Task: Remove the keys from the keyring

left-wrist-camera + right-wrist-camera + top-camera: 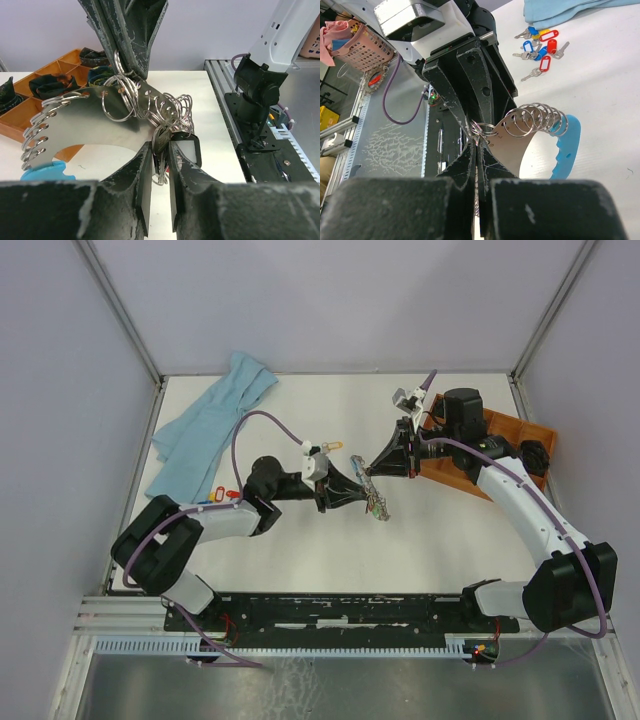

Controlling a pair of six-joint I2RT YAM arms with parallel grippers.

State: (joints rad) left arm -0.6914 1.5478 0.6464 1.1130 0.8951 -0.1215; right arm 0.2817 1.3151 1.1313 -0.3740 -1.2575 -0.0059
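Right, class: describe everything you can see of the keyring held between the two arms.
The keyring is a flat, crescent-shaped plate of shiny silver metal, its outer edge punched with holes that carry many wire split rings. One end wears a light blue sheath. It hangs above the table. The right end effector is shut on its rings at one end; the left end effector pinches a key dangling from the ring cluster.
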